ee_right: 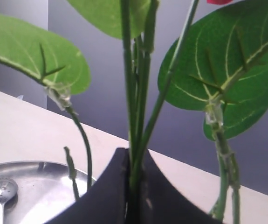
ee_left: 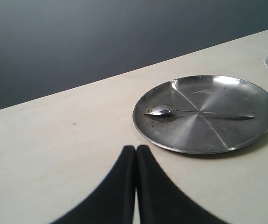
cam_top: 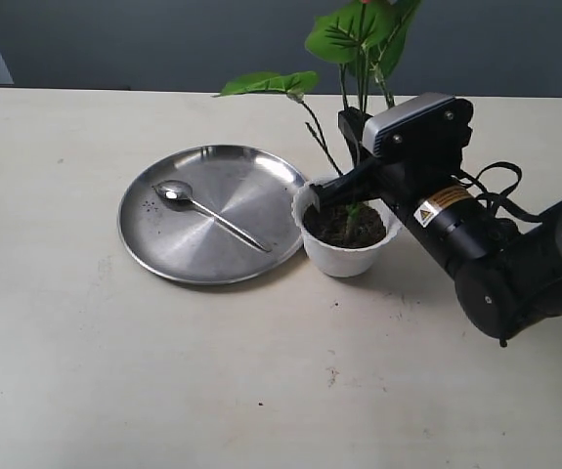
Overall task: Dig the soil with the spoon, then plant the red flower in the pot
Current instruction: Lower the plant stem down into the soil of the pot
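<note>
I'm gripping the red flower (ee_right: 136, 98) stems in my right pincer (ee_right: 134, 186), base seemingly sitting in the pot (cam_top: 343, 256) soil (cam_top: 337, 225); left pincer (ee_left: 136, 161) closed, holding nothing.

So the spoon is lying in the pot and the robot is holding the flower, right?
Not quite. The spoon lies on the steel plate, not in the pot, as the exterior view shows. The rest is right: the right gripper is shut on the flower stems.

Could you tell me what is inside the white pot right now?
The pot holds dark soil with the red flower stems standing in it, gripped by the right hand. The stem base is hidden.
</note>
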Controlling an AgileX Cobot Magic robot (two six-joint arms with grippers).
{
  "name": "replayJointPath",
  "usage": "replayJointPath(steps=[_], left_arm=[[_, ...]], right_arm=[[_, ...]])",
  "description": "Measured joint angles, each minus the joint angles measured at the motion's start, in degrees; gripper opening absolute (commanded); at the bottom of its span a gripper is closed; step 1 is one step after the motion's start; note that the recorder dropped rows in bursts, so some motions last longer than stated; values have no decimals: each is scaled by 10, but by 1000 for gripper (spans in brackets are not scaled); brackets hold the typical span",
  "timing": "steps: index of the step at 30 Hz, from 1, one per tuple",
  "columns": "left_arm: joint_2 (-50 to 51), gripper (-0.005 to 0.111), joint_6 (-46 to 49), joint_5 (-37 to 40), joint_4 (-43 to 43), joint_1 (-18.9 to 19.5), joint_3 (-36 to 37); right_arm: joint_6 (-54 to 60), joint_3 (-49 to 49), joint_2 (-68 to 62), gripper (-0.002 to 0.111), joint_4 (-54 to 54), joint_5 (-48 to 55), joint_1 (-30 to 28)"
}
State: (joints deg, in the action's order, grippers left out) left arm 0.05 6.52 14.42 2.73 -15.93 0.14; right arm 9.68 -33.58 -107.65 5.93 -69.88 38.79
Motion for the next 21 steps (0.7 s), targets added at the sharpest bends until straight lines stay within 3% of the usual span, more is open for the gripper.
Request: replayJointPath(steps=[8, 21], left_arm=[[0, 0, 0, 0, 0, 0, 0], [0, 0, 0, 0, 0, 0, 0]], right_arm=[[-6, -13, 17, 1, 10, 4, 0], [15, -28, -35, 1, -81, 1, 0]])
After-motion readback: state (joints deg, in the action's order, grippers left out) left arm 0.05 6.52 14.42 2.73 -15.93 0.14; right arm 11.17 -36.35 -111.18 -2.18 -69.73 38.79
